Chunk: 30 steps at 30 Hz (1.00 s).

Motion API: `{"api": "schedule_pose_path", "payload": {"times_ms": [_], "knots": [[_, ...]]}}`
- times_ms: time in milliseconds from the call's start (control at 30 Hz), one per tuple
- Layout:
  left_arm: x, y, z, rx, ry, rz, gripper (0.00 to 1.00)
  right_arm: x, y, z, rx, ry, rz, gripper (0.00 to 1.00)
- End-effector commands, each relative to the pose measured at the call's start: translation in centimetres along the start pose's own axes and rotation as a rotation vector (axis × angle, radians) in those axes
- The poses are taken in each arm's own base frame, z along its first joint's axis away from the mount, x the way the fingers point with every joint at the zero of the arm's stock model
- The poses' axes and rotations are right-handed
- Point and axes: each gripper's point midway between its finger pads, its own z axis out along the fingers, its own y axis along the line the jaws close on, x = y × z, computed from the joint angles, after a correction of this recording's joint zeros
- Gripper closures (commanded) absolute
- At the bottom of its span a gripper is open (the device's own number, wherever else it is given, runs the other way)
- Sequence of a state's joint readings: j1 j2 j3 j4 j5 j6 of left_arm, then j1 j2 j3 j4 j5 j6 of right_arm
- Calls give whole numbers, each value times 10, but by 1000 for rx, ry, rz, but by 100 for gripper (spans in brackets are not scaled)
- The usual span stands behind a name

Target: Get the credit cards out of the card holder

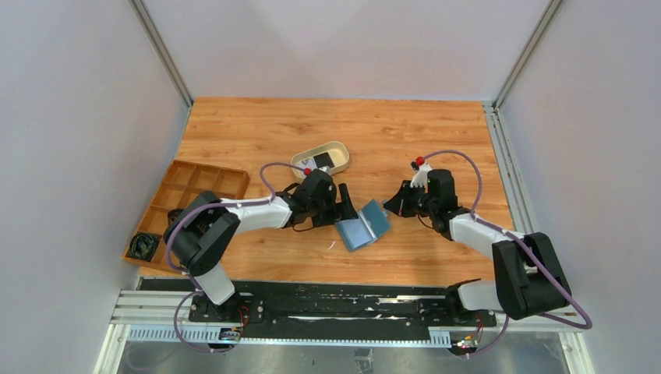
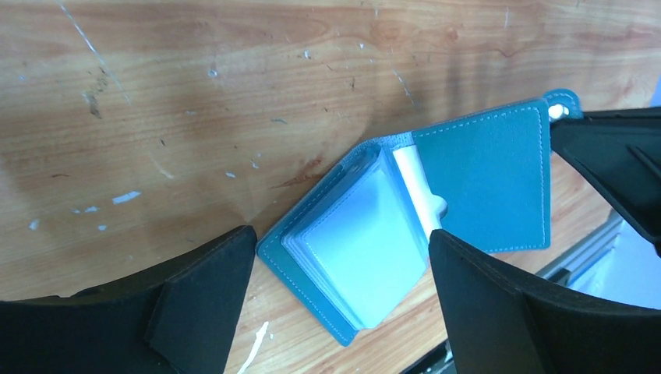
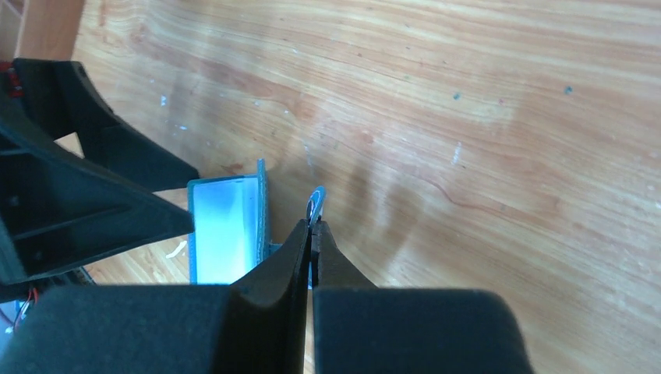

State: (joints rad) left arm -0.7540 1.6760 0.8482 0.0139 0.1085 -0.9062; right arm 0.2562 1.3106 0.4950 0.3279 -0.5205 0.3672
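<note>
The teal card holder (image 1: 363,225) lies open on the wooden table between the two arms. Its left half carries a stack of pale credit cards (image 2: 366,249) in clear pockets, and one white card (image 2: 417,187) sticks out at the fold. My left gripper (image 2: 341,241) hangs open just above that stack, one finger on each side and touching nothing. My right gripper (image 3: 312,227) is shut on the edge of the holder's right flap (image 2: 483,179), and the snap tab (image 3: 316,201) pokes out past its fingertips. That flap is lifted a little off the table.
A beige oval tray (image 1: 341,148) with a black and white item stands behind the left gripper. A wooden divided tray (image 1: 191,195) sits at the far left with a black object (image 1: 144,245) in a front compartment. The metal rail (image 1: 312,300) runs along the near edge.
</note>
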Motion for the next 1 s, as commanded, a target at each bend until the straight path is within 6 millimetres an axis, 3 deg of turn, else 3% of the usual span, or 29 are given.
{"api": "schedule_pose_path", "payload": {"times_ms": [0,267,400,533,700,967], "knots": [[41,23,0,-42,129,-85,8,23,-28,-2,126,39,81,100],[62,29,-6,12,150,-250,12,36,-54,-12,277,31,169,100],[73,31,-7,58,158,-334,14,36,-57,-16,301,1,202,100],[72,32,-6,73,135,-363,27,37,-56,-17,300,-16,218,100],[64,34,-11,68,79,-377,52,37,-57,-18,301,-16,218,100],[61,41,-16,56,35,-381,55,41,-57,-17,295,-8,223,100]]}}
